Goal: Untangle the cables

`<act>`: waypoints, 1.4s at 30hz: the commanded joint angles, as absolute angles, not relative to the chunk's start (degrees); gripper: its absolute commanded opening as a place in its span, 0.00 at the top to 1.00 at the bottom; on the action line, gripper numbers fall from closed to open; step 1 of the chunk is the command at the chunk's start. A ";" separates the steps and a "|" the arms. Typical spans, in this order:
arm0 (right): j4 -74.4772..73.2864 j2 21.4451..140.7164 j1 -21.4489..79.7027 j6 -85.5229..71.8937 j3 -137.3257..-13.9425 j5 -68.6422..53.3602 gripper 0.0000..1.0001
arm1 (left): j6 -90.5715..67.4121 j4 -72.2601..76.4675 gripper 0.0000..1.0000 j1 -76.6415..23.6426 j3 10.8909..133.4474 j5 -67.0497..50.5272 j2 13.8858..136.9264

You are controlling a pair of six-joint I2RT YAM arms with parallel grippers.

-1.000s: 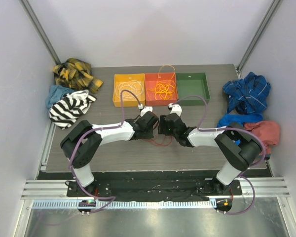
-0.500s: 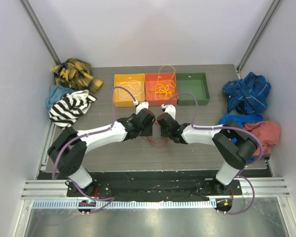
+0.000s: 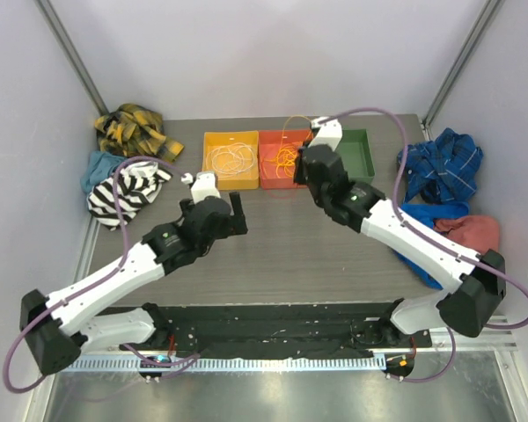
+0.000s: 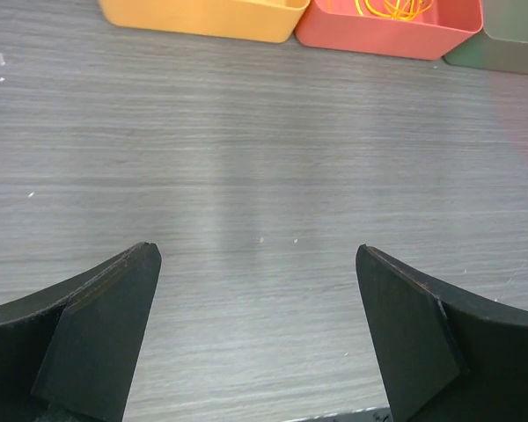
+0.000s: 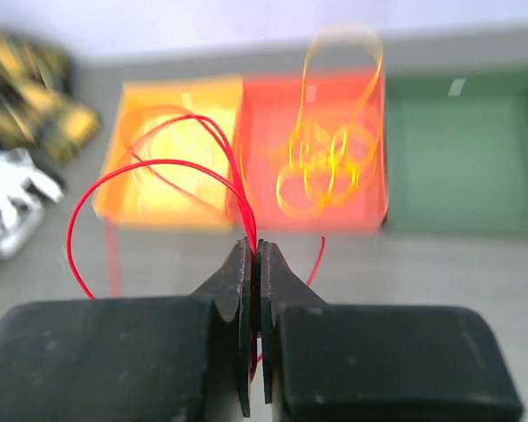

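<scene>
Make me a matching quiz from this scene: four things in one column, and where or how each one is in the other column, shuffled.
1. red cable
2. yellow-orange cable
3. white cable
4. left gripper

A. in the red bin
B. open, holding nothing
C. pinched in the jaws of the right gripper
D. in the yellow bin

Pairs: 1-C, 2-A, 3-D, 4-B

The red cable (image 5: 158, 162) loops up, pinched in the right pincer (image 5: 255, 255). The orange cable (image 3: 288, 158) sits coiled in the red bin (image 3: 273, 183), the white cable (image 3: 231, 158) coiled in the yellow bin (image 3: 229, 184).
</scene>
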State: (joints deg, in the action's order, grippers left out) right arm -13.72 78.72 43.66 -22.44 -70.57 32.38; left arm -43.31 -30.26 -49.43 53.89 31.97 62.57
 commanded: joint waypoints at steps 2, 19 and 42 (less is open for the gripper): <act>-17.40 80.68 40.88 -15.82 -84.79 37.18 0.99 | -44.91 -31.03 0.01 -49.31 47.65 32.34 54.94; -18.02 98.08 17.85 -25.75 -102.21 29.44 0.99 | -51.32 -38.14 0.02 -49.31 43.51 32.87 45.36; -16.08 115.75 11.60 -25.05 -101.35 34.10 0.99 | -56.87 -36.83 0.04 -49.31 37.62 30.41 44.73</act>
State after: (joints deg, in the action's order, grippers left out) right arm -19.75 116.40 11.38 -24.58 -102.45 32.14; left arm -55.53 -38.83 -49.43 37.67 30.26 43.40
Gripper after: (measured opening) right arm 0.045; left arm 0.969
